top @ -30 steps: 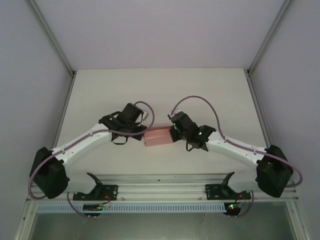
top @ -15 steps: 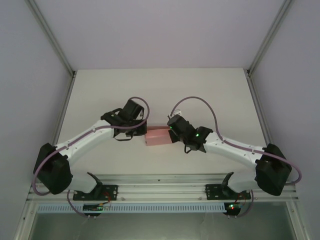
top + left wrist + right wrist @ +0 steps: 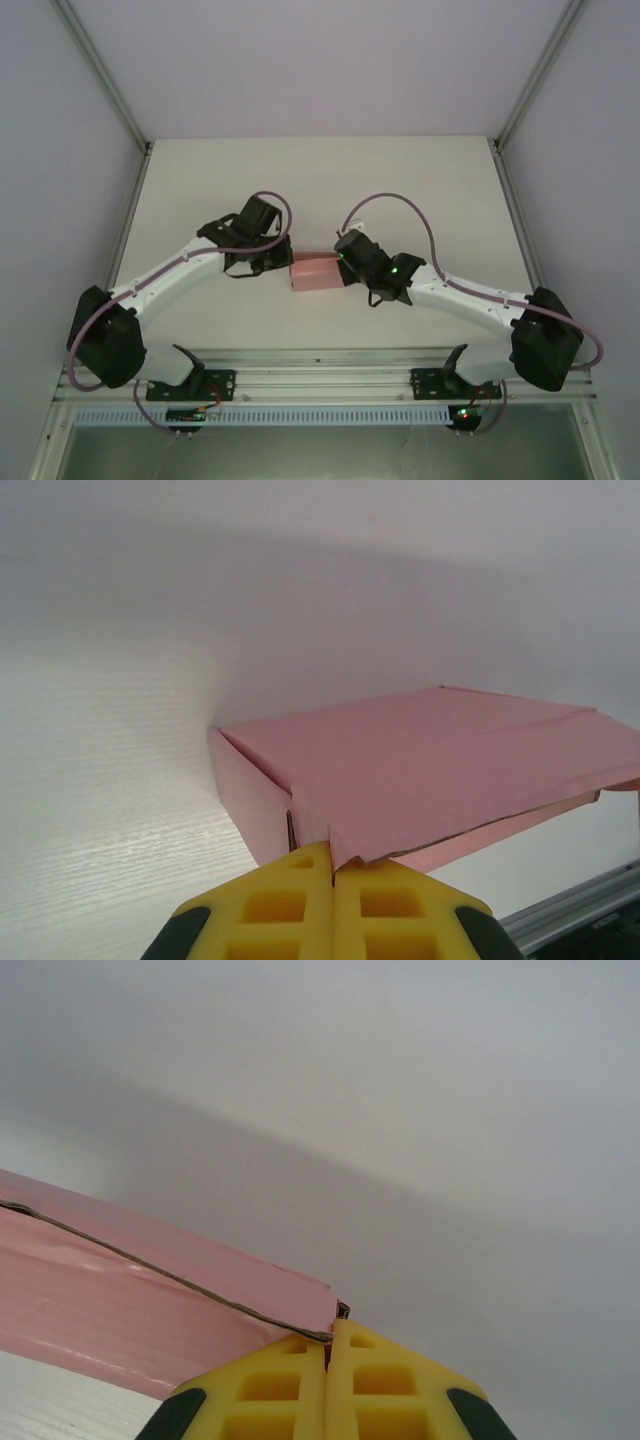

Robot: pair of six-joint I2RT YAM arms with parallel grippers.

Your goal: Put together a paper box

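The box (image 3: 313,273) is held up above the table (image 3: 400,180). My left claw (image 3: 332,865), pads pressed together, meets its left flap edge. My right claw (image 3: 328,1345), likewise closed, meets its right corner. Open tabletop extends beyond the box.

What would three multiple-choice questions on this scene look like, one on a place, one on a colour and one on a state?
1. Where is the paper box?
A. At the far left corner.
B. Between the left jaws and the right jaws.
C. Under the right arm's base.

2. What colour is the paper box?
A. Pink.
B. Blue.
C. White.

3. How do the left jaws stand?
A. Wide open.
B. Half open.
C. Shut.

Answers:
1 B, the top view shows it flanked by both.
2 A, its card is pink in all three views.
3 C, the yellow pads meet with no gap, right at the box's edge.
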